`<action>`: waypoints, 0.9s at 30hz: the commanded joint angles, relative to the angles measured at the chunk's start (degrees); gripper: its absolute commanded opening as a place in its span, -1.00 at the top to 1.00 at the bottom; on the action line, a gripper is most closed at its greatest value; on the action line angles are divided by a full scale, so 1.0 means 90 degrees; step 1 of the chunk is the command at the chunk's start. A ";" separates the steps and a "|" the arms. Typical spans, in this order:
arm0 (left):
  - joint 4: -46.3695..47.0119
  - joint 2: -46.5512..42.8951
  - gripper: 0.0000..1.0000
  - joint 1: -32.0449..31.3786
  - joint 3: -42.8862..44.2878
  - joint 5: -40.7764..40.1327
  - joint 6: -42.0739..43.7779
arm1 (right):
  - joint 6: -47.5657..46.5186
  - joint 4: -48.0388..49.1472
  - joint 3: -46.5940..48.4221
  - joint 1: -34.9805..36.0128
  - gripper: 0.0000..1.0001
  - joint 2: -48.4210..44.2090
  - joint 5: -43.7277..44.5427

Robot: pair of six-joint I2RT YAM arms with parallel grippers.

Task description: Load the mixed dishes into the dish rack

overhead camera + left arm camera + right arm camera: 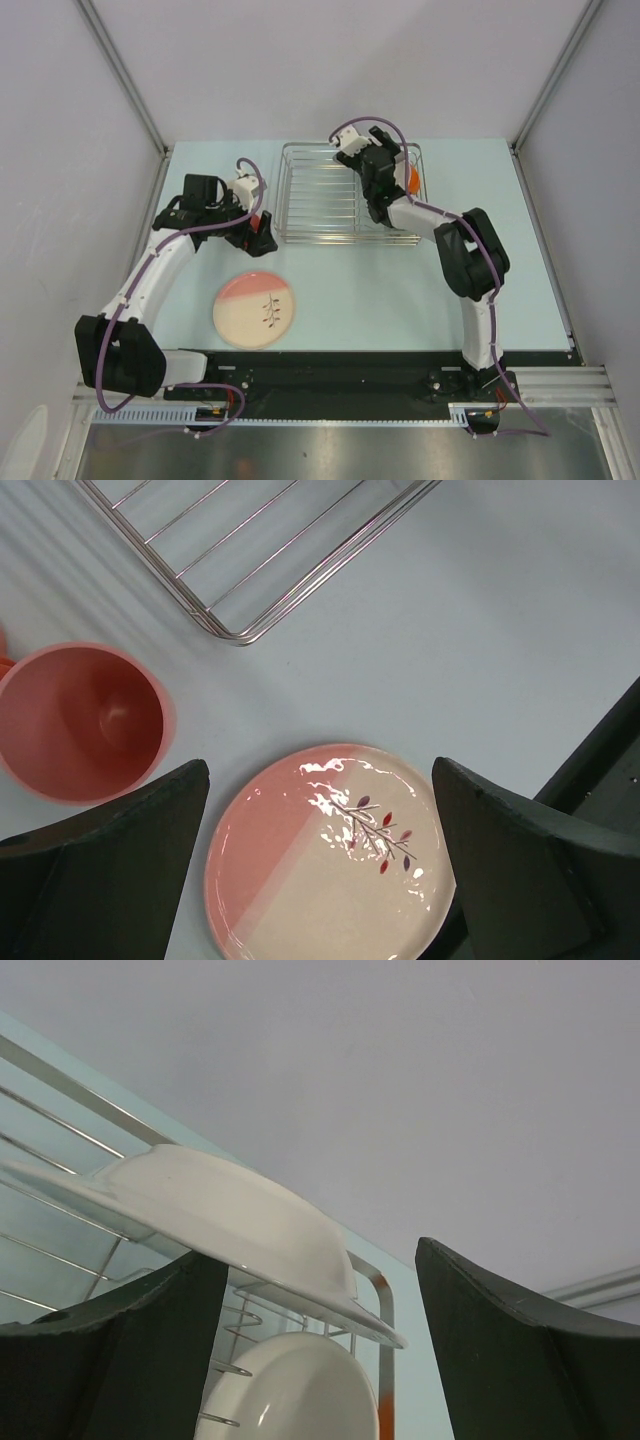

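Two robot arms flank a silver wire dish rack (pixel 330 200) that stands toward the far middle of a pale blue-green table (pixel 520 280).

The right gripper (pixel 320 1252) reaches over the rack's far right part, its jaws apart and clamped on nothing. Just beyond its fingers (pixel 110 1360), a large white shallow plate (pixel 200 1205) sits tilted over the rack's wires. One end of its rim passes behind a finger in the wrist view, and whether it rests fully on the wires cannot be told. Below that plate, a small white bowl (pixel 300 1390) stands on edge among the rack's tines with a sliver of orange at its side. Whether the orange belongs to the bowl cannot be told. Seen from above, an orange item (pixel 412 178) shows at the rack's right end, mostly hidden by the arm.

The left gripper (pixel 318 770) hovers just off the rack's front-left corner, its jaws spread wide and empty. An orange cup (pixel 80 720) stands upright, mouth up, on the table just outside that corner, close to the gripper. The cream-and-pink plate with leaf sprig (pixel 330 860) lies flat on the table, on the robot's side of the rack's front-left corner. It is apart from both the rack and the cup, and in the wrist view it appears below and between the open fingers.
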 commanded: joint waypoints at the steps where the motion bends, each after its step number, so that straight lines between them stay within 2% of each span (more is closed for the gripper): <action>1: 0.0122 -0.0202 -0.99 0.0045 -0.0028 0.0128 0.0075 | 0.0144 0.0585 -0.0151 -0.0064 -0.61 -0.0470 0.0362; 8: 0.0093 -0.0250 -0.99 0.0045 0.0001 0.0099 0.0045 | 0.0290 0.0342 -0.0932 0.0121 -0.65 -0.1104 0.0597; 14: 0.0045 -0.0309 -0.99 0.0045 0.0041 0.0040 0.0045 | 0.0846 -0.0088 -0.1586 0.0258 -0.67 -0.1662 0.0861; 19: 0.0015 -0.0358 -0.99 0.0045 0.0099 0.0021 0.0036 | 0.0906 -0.0332 -0.2095 0.0687 -0.68 -0.2442 0.1182; 23: -0.0073 -0.0572 -1.00 0.0045 0.0226 -0.0018 0.0006 | 0.1374 -0.1346 -0.2154 0.1380 -0.68 -0.3389 0.1524; 26: -0.0229 -0.0738 -1.00 0.0084 0.0382 -0.0067 0.0045 | 0.2153 -0.2391 -0.2173 0.1965 -0.70 -0.4209 0.1603; 27: -0.0287 -0.0855 -0.99 0.0123 0.0431 -0.0096 0.0084 | 0.2784 -0.2906 -0.2164 0.2064 -0.76 -0.4395 0.1642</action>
